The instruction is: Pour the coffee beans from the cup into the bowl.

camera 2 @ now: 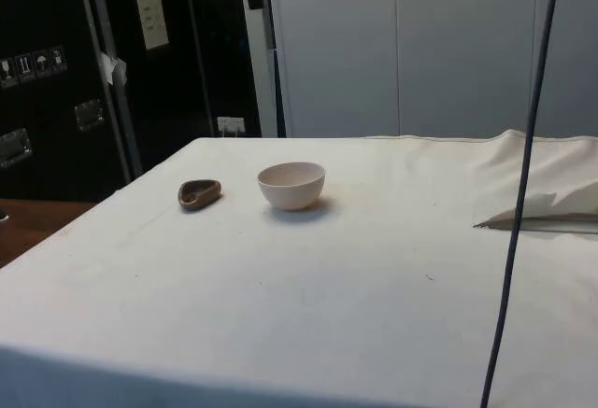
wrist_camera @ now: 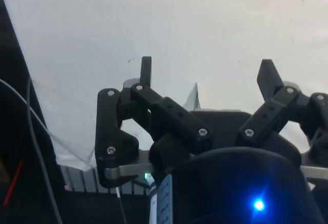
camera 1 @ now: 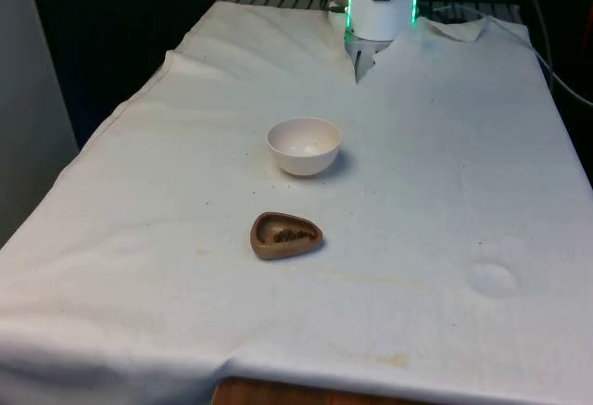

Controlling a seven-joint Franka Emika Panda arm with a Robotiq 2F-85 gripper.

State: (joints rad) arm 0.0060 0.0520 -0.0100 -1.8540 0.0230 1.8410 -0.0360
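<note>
A small brown wooden teardrop-shaped cup (camera 1: 285, 235) sits upright on the white-cloth-covered desk (camera 1: 445, 201), holding a little heap of dark coffee beans (camera 1: 290, 235); in the side view the beans are hidden behind the cup's wall. Near it, toward the robot's end of the desk and apart from it, stands a round cream-white ceramic bowl (camera 1: 304, 145), also upright, and nothing can be made out inside it. In the wrist view just a pale arc of the bowl's rim shows, cut off by the picture's edge. The black two-finger gripper (wrist_camera: 207, 73) hangs above bare cloth with its fingers (wrist_camera: 146, 70) spread wide apart and nothing between them. In the front view the white arm (camera 1: 382, 2) is cut off by the picture's top edge. A dark cable (camera 2: 523, 175) crosses the side view
</note>
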